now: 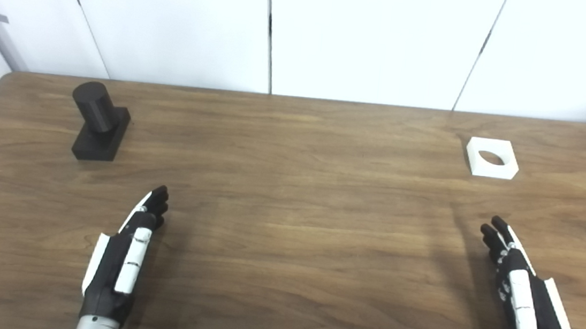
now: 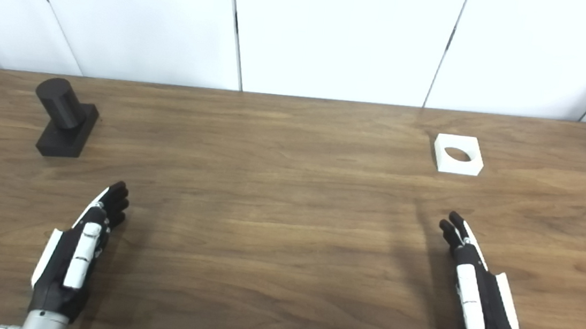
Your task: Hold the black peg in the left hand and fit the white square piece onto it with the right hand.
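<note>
Left eye view: black peg [image 1: 99,121] upper left of the frame, a cylinder on a rectangular base, standing on the wooden tabletop [image 1: 290,196]. White square piece [image 1: 492,158] with a round hole, upper right, lying flat on the tabletop. Left robot hand [image 1: 123,255] lower left, fingers stretched out straight and pointing up the frame, holding nothing, well apart from the peg. Right robot hand [image 1: 522,294] lower right, fingers likewise extended, empty, below the white piece and apart from it. White wall panels [image 1: 375,38] across the top.

Right eye view: same layout. Black peg [image 2: 63,116] far upper left near the tabletop's edge, white square piece [image 2: 458,154] upper right. Left robot hand [image 2: 77,251] lower left, right robot hand [image 2: 477,292] lower right, both flat, open, grasping nothing. Whether the palms touch the tabletop, cannot tell.
</note>
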